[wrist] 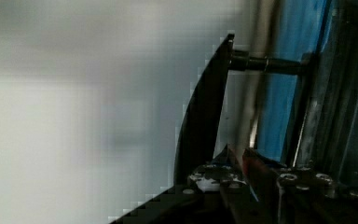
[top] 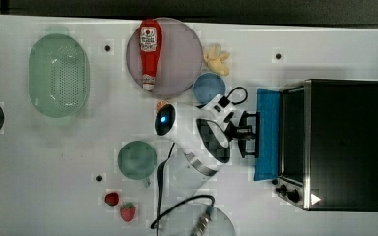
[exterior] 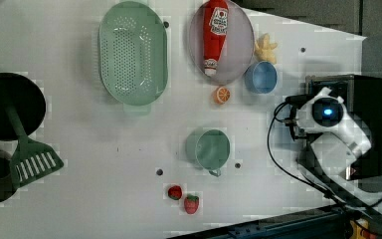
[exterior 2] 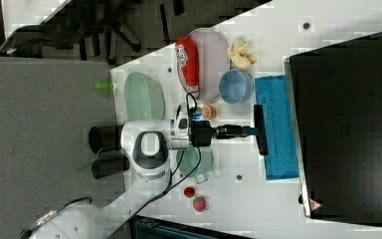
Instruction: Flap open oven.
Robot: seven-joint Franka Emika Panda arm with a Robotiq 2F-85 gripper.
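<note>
Overhead in the top view, we see the gripper (top: 250, 133) narrowly closed on the dark handle (top: 257, 134) of the oven (top: 344, 142), at the bench's (top: 275, 206) right end. Next, in the right view, we see the gripper (exterior 2: 251, 131) gripping the handle (exterior 2: 261, 130), the blue door (exterior 2: 278, 127) partly lowered.

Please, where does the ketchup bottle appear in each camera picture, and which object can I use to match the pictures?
Top view: the ketchup bottle lies on the round plate, upper centre.
Left view: ketchup bottle on the plate, top, right of centre.
Right view: ketchup bottle on the plate, upper centre.
Wrist view: I do not find it.
Shared landmark: the blue bowl beside the plate.
</note>
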